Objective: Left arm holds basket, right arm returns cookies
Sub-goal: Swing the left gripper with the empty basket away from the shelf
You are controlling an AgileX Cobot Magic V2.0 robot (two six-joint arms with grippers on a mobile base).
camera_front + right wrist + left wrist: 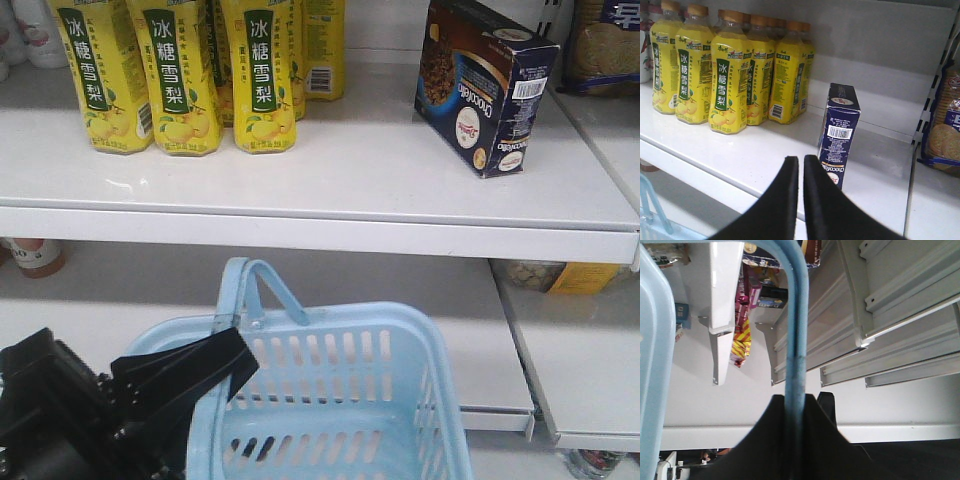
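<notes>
The cookies (485, 90) are a dark navy box standing upright on the upper white shelf (330, 190), right of the bottles. In the right wrist view the cookies (839, 127) show their barcode end. My right gripper (801, 162) hangs just in front of the shelf edge, left of the box and apart from it, its fingers almost touching with nothing between them. The light blue basket (340, 400) hangs below the shelf. My left gripper (235, 355) is shut on one loop handle (262, 285). In the left wrist view the handle (796, 340) runs up from my left gripper (796, 405).
Several tall yellow drink bottles (180, 75) stand at the upper shelf's left, also visible as bottles (730, 75) in the right wrist view. A pack of pale biscuits (603, 45) sits past the divider on the right. A lower shelf (400, 300) lies behind the basket.
</notes>
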